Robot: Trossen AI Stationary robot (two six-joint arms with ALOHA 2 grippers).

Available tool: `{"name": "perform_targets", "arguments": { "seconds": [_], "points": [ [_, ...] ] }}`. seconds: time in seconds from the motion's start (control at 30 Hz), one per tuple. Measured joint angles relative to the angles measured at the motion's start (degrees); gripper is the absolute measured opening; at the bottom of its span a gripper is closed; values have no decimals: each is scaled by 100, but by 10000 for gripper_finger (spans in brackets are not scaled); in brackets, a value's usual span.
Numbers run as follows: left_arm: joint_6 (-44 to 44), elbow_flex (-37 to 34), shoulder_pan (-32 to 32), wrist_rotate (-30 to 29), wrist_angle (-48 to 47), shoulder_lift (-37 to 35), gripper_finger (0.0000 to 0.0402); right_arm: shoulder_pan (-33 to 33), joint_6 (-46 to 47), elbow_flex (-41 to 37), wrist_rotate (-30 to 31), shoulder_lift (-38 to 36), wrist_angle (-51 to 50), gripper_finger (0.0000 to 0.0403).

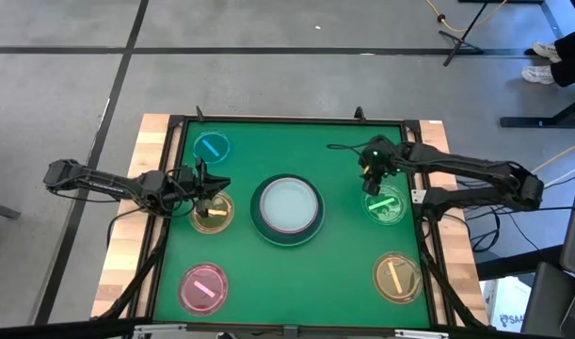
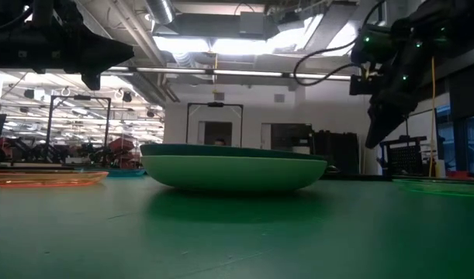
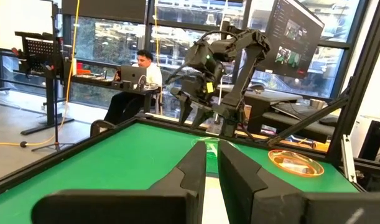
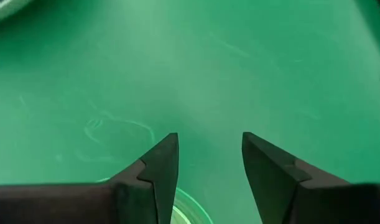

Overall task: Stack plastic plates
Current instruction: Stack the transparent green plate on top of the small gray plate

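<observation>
A stack of plates (image 1: pixel 287 209) sits mid-table. From above it is a dark green ring around a pale grey-green plate (image 1: pixel 288 204). The low view shows a light green plate (image 2: pixel 233 174) at the bottom, resting on the mat. A medium pink plate's rim shows around the pale plate. Several small translucent plates lie flat and apart: blue (image 1: pixel 211 147), orange (image 1: pixel 212 213), pink (image 1: pixel 203 287), green (image 1: pixel 385 205), yellow (image 1: pixel 397 276). My left gripper (image 1: pixel 208 186) (image 3: pixel 211 163) is shut, level, raised above the orange plate. My right gripper (image 1: pixel 371 175) (image 4: pixel 208 168) is open, points down and hovers just beyond the green plate's far rim (image 4: pixel 191 210).
The green mat (image 1: pixel 334 273) has a raised dark frame (image 1: pixel 165 217) on all sides, with wooden table (image 1: pixel 127 254) outside it. There is bare mat between the stack and the small plates. Beyond the table is a room with stands, desks and a seated person (image 3: pixel 140 74).
</observation>
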Motion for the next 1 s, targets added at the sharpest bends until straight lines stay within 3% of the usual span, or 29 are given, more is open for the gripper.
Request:
{"name": "perform_targets", "arguments": {
  "seconds": [0.27, 0.4, 0.7, 1.0],
  "points": [
    [2, 0, 0, -9, -4, 0, 34, 2, -300, 5, -95, 866, -51, 168],
    [2, 0, 0, -12, -6, 0, 34, 2, -409, 218, -180, 1235, -530, 168],
    [4, -1, 0, -51, -47, 0, 34, 17, -415, 861, -195, 1187, -1532, 168],
    [3, -1, 0, -52, -140, 0, 34, 17, -558, 497, -178, 1282, -1769, 168]
  ]
}}
